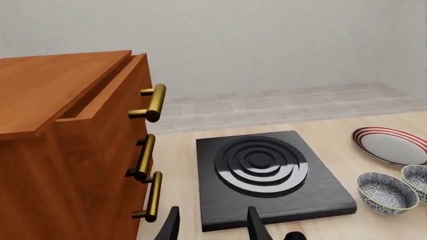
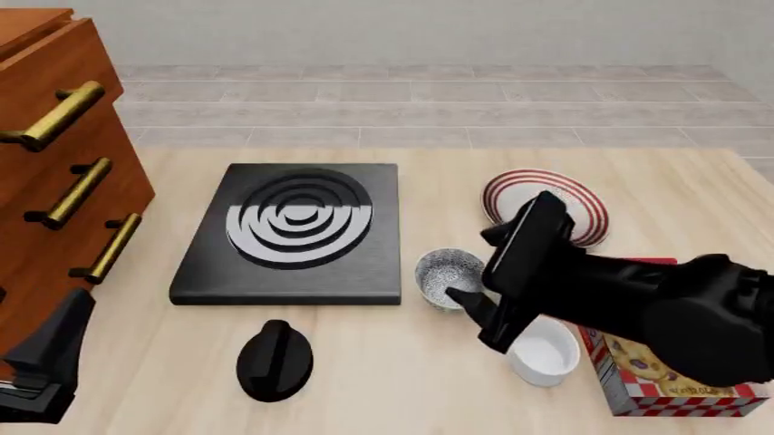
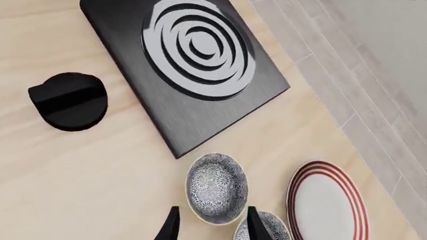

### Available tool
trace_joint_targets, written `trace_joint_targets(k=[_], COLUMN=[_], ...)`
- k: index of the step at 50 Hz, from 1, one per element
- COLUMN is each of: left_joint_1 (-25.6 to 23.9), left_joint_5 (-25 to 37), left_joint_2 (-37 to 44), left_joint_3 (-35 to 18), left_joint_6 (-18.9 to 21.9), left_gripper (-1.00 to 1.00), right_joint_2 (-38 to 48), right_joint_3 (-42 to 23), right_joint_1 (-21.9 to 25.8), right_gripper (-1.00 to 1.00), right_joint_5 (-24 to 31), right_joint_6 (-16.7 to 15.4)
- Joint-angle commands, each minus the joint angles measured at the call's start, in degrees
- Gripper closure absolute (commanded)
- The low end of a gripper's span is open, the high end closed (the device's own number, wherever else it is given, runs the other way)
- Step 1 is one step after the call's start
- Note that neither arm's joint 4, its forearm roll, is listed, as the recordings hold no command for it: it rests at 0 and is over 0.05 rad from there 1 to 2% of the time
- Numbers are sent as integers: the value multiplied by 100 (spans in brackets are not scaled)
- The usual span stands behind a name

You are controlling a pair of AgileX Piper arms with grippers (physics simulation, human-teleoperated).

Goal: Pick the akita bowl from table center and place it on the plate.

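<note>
Front view: the right gripper (image 2: pixel 466 304) hangs over the speckled bowl (image 2: pixel 449 275), which sits on the table (image 2: pixel 362 381) just right of the black stove plate (image 2: pixel 296 237) and near-left of the striped plate (image 2: pixel 581 204). Its jaws stand apart, still above the bowl's rim, not clamped. The left gripper (image 1: pixel 212 227) idles by the wooden drawers (image 2: pixel 54 181), jaws apart.

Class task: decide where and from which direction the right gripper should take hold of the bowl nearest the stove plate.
Probably pinch the akita bowl by its thin rim, coming from above: it sits upright and open. The right gripper already hangs above one rim edge, near the second bowl.
</note>
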Motion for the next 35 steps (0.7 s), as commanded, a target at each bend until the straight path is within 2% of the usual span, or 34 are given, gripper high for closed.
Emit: trace_joint_targets(k=[1,10,13,17,31,35], left_joint_1=[-22,-34,-23,-37,-41,-44], left_joint_5=[-16,-20,17,-3,48,10], left_joint_2=[-1,0,6,5,22,10], left_joint_3=[30,42,6,46,-2,51], left_joint_6=[5,21,3,16,37,41], left_gripper=[-100,-100,-100,-100,-100,-100], right_joint_2=[465,759,954,988,1359,1454], right_joint_3=[-37,-159,-166,-290,-375,-352], right_joint_1=[6,17,2,34,-168,-182], right_gripper=[-100,-100,-100,-100,-100,-100], right_joint_5=[-127,-120,-168,-14,26,0], right_joint_6=[-434,-582,-722,-806,-1701,-1780])
